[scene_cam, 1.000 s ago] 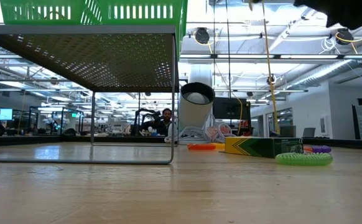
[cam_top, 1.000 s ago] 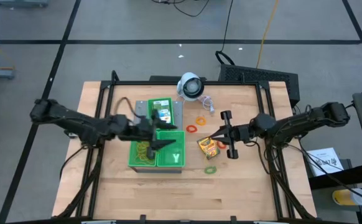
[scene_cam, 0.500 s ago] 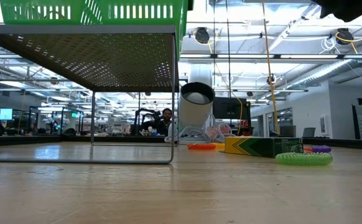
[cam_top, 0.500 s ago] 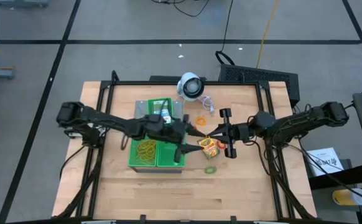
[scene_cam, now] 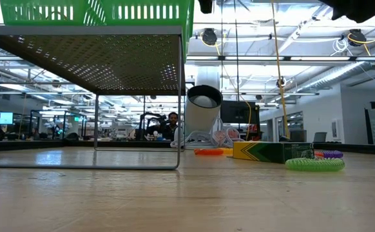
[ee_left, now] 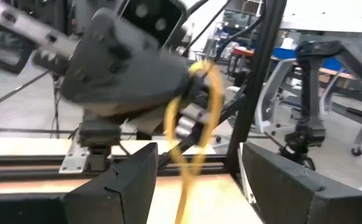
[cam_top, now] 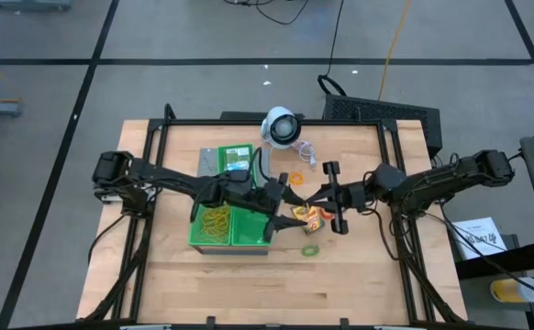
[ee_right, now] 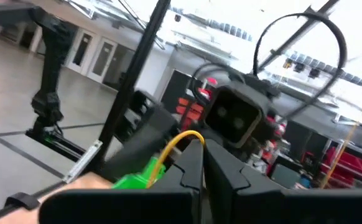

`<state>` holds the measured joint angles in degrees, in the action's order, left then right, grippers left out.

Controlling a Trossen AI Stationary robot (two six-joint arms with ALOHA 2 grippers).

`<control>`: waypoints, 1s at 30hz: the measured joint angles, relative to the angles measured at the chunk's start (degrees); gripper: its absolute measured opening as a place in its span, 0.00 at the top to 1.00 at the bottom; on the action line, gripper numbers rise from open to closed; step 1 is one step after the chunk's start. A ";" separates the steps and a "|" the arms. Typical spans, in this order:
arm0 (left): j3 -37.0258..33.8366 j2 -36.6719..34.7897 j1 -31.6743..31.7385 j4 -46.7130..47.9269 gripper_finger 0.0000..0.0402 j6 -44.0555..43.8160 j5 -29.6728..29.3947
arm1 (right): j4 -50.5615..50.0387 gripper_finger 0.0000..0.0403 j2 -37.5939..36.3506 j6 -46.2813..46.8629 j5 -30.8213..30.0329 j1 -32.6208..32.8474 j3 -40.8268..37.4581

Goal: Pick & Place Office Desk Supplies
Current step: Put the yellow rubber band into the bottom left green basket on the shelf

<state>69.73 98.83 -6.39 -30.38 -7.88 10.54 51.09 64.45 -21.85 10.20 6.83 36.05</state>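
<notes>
While the left arm reaches in from the table's left edge, its left gripper [cam_top: 283,200] is held over the gap between the green tray [cam_top: 232,226] and a crayon box [cam_top: 307,215]; its fingers [ee_left: 122,180] are seen standing apart in the left wrist view, with nothing clamped between them. A tan-yellow rubber band [ee_left: 190,124] is seen between those fingers, stretched as a loop toward the other gripper beyond. A heap of yellow rubber bands [cam_top: 215,218] is seen in the tray's left compartment, and a white-and-green package lies in the tray's far part. Beyond the tray, near the table's far edge, a white round device [cam_top: 282,127] stands. Orange and red bands [cam_top: 290,182] lie on the wood between that device and the crayon box. A green band [cam_top: 310,249] lies just nearer than the crayon box, apart from it. To the right, the right gripper [cam_top: 315,197] is held high above the crayon box, its fingers [ee_right: 196,163] pressed together on the tan-yellow rubber band, which is seen curling from its tips in the right wrist view.
</notes>
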 joint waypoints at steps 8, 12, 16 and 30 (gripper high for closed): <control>0.00 -0.05 0.92 0.46 0.39 -0.09 -0.04 | 0.79 1.00 0.00 -0.49 -1.16 -0.09 0.00; 0.00 -0.05 1.67 0.67 0.39 -0.46 -0.06 | 1.44 1.00 0.00 -0.49 -1.12 -0.09 0.00; 0.00 -0.05 2.11 0.98 0.39 -1.01 -0.06 | 1.79 1.00 0.99 -1.06 -1.16 -0.13 0.00; 0.00 -0.05 2.62 3.20 0.74 -0.34 -0.10 | 2.17 1.00 1.95 -1.85 -1.16 -0.61 0.00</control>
<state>69.73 98.78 -3.77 -27.18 -8.22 10.44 53.26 66.39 -23.70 9.04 6.22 36.05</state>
